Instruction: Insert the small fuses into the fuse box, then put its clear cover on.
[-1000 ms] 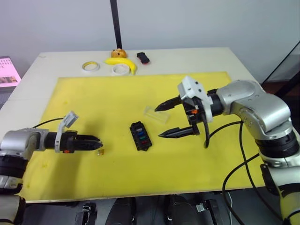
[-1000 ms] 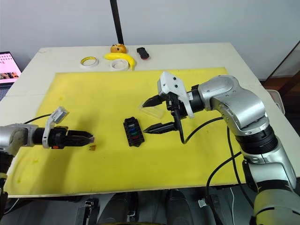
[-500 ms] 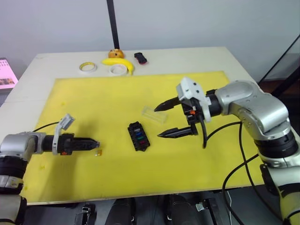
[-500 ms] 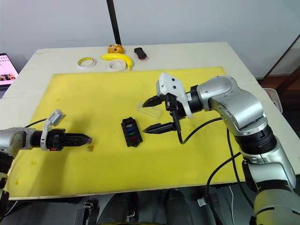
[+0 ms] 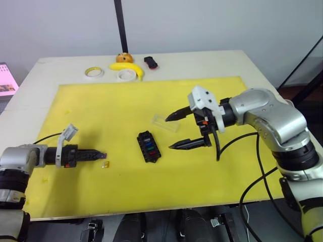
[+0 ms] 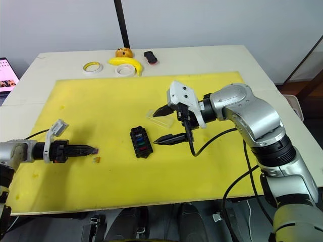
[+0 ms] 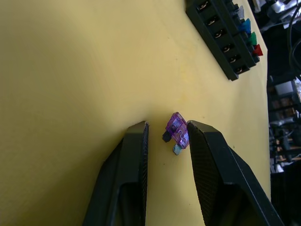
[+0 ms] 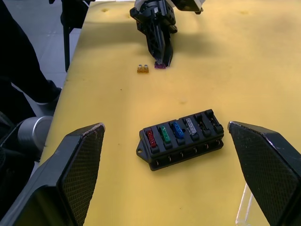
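Left tool (image 7: 165,136), slightly parted, straddles purple fuse (image 7: 178,130) on yellow mat, touching one finger, not clamped. Fuse box (image 5: 150,146) lies rightward, long axis near-to-far. Right tool (image 5: 173,130) wide open, empty, beside it.

Left end effector (image 7: 164,141) narrowed; right (image 5: 174,131) agape.

A pale table (image 6: 262,65) bearing a yellow mat (image 6: 101,101) stands before a plain grey wall (image 6: 202,20).

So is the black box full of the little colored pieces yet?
Not yet. The fuse box holds red, green, blue and grey fuses; two slots are empty. The purple fuse and yellow fuse lie on the mat.
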Robot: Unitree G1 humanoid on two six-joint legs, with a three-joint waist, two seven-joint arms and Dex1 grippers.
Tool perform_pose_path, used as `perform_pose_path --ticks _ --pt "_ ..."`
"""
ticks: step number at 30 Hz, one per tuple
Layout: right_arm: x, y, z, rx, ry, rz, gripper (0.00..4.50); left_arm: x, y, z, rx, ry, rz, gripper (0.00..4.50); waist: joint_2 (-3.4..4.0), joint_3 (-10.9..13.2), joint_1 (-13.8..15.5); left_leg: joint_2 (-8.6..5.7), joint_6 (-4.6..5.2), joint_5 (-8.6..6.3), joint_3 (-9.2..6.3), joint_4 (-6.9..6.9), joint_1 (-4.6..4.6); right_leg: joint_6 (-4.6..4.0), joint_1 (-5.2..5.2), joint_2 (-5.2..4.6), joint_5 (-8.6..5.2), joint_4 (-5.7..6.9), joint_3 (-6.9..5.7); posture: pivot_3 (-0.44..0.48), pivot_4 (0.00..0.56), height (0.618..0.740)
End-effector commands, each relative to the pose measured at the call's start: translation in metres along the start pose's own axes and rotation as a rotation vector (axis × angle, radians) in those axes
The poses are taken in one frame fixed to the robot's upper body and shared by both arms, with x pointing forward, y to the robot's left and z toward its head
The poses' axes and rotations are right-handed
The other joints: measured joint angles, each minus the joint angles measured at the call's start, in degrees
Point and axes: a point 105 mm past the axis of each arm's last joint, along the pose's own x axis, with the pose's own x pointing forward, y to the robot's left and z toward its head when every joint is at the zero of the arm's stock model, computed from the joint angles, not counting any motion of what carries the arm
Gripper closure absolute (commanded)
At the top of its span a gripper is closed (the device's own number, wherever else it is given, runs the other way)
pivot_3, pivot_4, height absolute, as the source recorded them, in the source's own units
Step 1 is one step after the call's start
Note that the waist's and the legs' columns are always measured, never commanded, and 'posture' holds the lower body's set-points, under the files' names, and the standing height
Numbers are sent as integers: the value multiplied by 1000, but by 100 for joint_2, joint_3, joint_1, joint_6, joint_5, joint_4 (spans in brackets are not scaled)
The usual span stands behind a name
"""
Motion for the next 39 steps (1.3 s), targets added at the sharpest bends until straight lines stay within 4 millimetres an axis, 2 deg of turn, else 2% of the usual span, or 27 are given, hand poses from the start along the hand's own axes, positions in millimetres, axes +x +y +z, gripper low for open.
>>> perform_pose_path --ticks 1,5,16,19,22,30,39 --pt "-1 0 8 -45 -14 -11 0 -6 5 -8 -29 13 39 4474 0 0 4 0 0 0 0 0 0 0 0 0 0 -1 0 0 150 740" --pt "-1 -1 8 -46 -15 -12 0 -5 -5 -2 -5 10 18 4474 0 0 6 3 0 0 0 0 0 0 0 0 0 -1 1 0 150 740" --pt "1 0 5 -49 -11 -9 0 -21 -22 15 21 -59 14 4474 0 0 35 7 0 0 -1 0 -5 0 -3 -1 0 -3 1 0 150 740" --pt "2 2 4 -54 -9 -4 0 -26 -21 20 33 -64 23 3697 -1 0 43 5 0 0 -1 2 -8 0 -2 -1 0 -4 1 0 150 740" --pt "3 3 5 -61 -11 0 0 -22 -24 30 50 -80 4 2280 -2 0 43 2 0 0 -1 3 -9 0 -2 -2 0 -4 0 0 150 740" --pt "2 0 6 -66 -6 -17 0 -5 -30 35 44 -50 -68 2280 -2 0 28 -6 0 0 0 2 -9 0 -3 -1 0 -3 0 0 150 740" --pt "1 0 5 -57 -3 -38 0 11 -26 16 32 58 -97 2280 -2 0 34 -6 0 0 1 3 -10 0 -3 0 0 -4 0 0 150 740"
